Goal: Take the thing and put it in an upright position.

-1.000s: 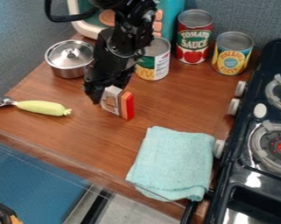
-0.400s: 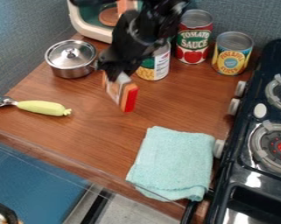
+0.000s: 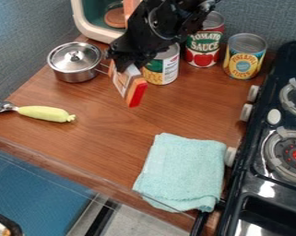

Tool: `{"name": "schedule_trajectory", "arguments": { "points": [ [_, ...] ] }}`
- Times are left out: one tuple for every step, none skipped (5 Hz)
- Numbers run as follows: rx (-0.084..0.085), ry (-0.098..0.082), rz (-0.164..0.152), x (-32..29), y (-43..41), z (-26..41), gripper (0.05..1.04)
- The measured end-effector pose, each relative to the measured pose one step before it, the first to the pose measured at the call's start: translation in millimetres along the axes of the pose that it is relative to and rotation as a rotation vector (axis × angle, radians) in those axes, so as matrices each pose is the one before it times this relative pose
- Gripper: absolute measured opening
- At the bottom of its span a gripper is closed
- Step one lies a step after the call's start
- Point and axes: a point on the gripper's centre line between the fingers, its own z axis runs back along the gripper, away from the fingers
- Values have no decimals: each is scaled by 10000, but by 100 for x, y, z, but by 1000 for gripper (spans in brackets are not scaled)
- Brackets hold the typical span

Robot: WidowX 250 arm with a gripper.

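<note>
Evidently, the pincer (image 3: 125, 64) is closed on a small red-tipped box (image 3: 128, 85), gripping its upper end.

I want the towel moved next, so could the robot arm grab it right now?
Probably not: its gripper appears to be holding the red-ended box, which would need setting down first. Nothing lies on the towel, though.

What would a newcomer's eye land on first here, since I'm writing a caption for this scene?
Probably the black end effector near the upper middle, holding a small box with a bright red end angled down over the wooden counter. Next, likely the pale turquoise cloth spread at the lower middle, left of the black stove. The tomato sauce can also stands out at the back.
</note>
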Motion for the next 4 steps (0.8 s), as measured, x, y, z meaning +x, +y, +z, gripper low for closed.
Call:
{"name": "schedule_trajectory", "arguments": {
  "points": [
    [139,-501,-236,542,89,281,320],
    [97,-886,-461,588,-264,990,320],
    [265,-1188,-511,704,216,672,320],
    [102,-911,-105,407,13,620,320]
  ]
}}
